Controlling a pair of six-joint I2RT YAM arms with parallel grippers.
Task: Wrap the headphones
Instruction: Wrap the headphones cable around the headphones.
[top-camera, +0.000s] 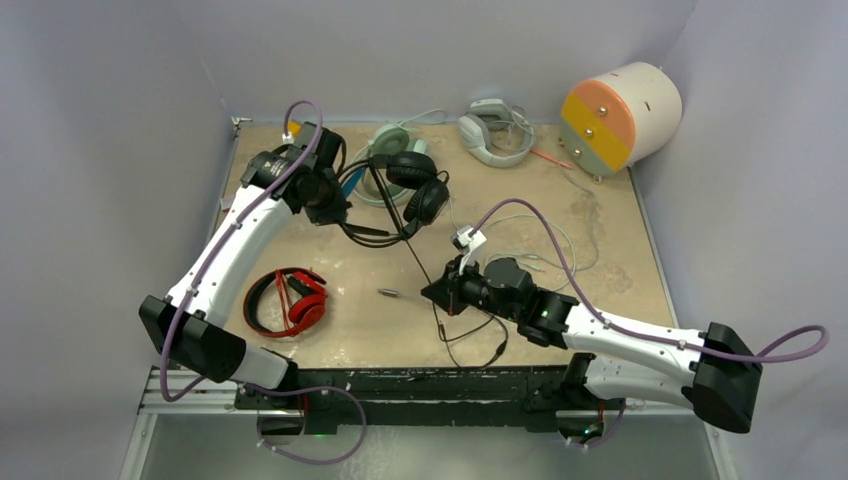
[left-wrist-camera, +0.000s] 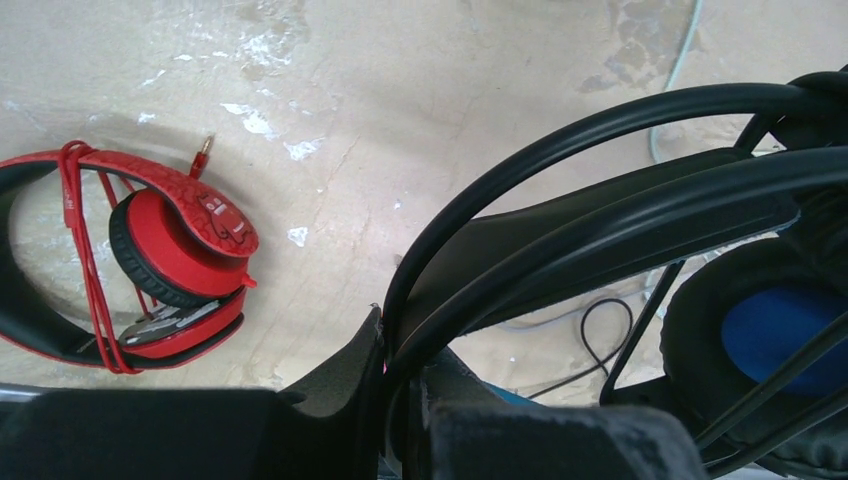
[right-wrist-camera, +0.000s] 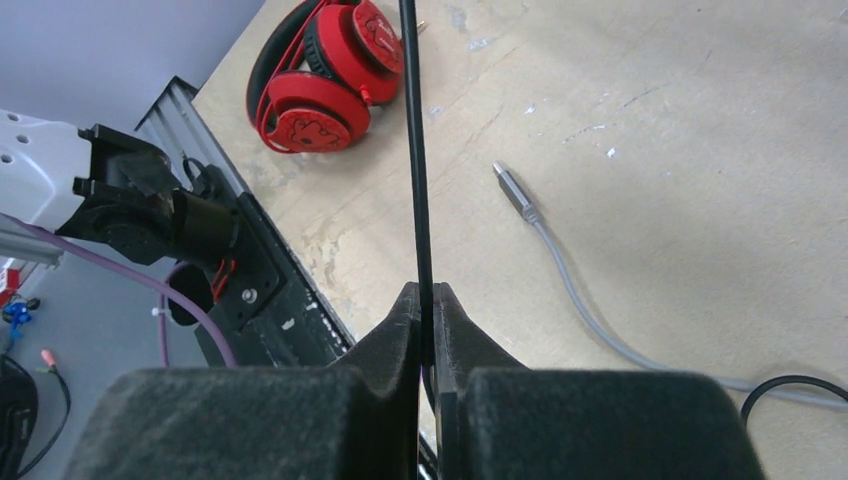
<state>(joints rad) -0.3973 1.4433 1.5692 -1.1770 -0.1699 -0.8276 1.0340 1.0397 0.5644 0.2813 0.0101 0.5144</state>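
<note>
Pinching the black cable (right-wrist-camera: 413, 150) at mid-frame, the right gripper (right-wrist-camera: 427, 300) is closed on it, while the left gripper (left-wrist-camera: 385, 340) holds the black headphones (left-wrist-camera: 600, 215) tight.

On the counter (top-camera: 620, 260), a first headset (top-camera: 288, 302) lies near the front-left corner. A second headset (top-camera: 415, 185) sits toward the back-left, its band pinched in the left tool (left-wrist-camera: 400, 360). A third headset (top-camera: 385, 140) lies just behind it at the back edge, with a fourth headset (top-camera: 495, 130) to the right of that. A drum (top-camera: 620, 115) rests at the back-right corner. Near the middle of the front edge, the right tool (right-wrist-camera: 426, 300) pinches a cable (right-wrist-camera: 415, 150). A plug (top-camera: 388, 293) lies between that tool and the first headset.
</note>
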